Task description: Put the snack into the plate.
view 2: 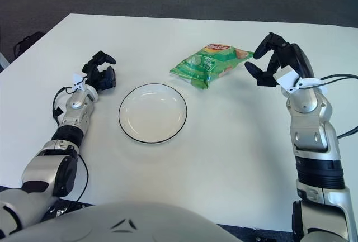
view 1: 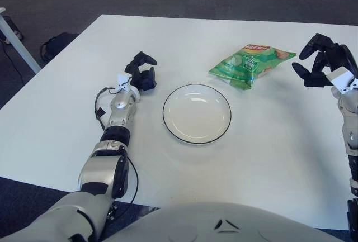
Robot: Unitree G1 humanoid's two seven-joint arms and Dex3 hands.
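Observation:
A green snack bag [view 1: 250,64] lies flat on the white table, just beyond and to the right of the white black-rimmed plate [view 1: 197,113], which holds nothing. My right hand [view 2: 275,60] is raised above the table a short way right of the bag, fingers curled and holding nothing, not touching the bag. My left hand [view 1: 142,72] shows to the left of the plate, fingers loosely curled around nothing.
The white table [view 1: 184,35] spans the view, with dark carpet beyond its far edge. A black bag [view 1: 56,44] sits on the floor off the table's left side, beside a white table leg [view 1: 17,43].

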